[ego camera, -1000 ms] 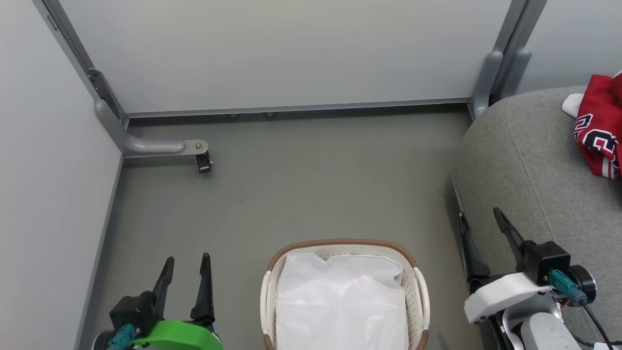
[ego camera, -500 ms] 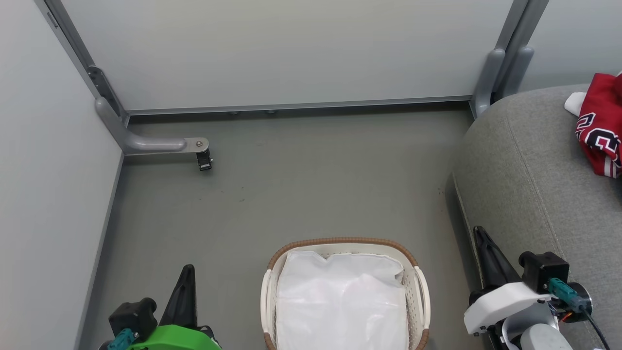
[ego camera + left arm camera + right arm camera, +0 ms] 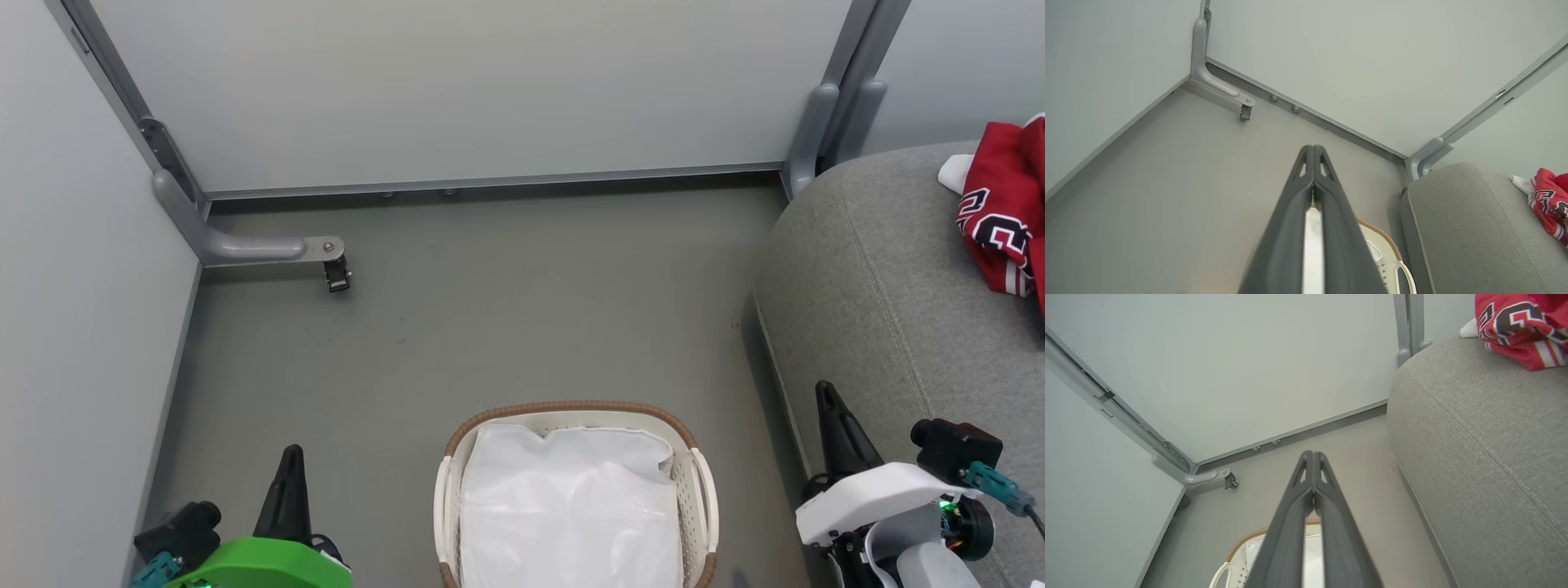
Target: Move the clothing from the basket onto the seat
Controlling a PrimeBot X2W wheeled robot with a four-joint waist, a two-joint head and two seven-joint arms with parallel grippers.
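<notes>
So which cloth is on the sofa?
The red sports clothing with dark lettering, on the grey fabric sofa cushion; the plain white sheet lies in the oval white basket.

- Head view: high, facing forward and steeply down; the basket (image 3: 571,406) sits between the left gripper (image 3: 291,454) and the right gripper (image 3: 824,392).
- Left wrist view: low, sighting along its own fingers (image 3: 1290,228) toward the far wall (image 3: 1372,61); seat (image 3: 1470,228) right of the fingers.
- Right wrist view: low, seat close on the right of its fingers (image 3: 1286,531), caster bracket (image 3: 1224,479) left of them.
- Shared by all three: basket rim, seat, red clothing (image 3: 1000,220), caster bracket.
</notes>
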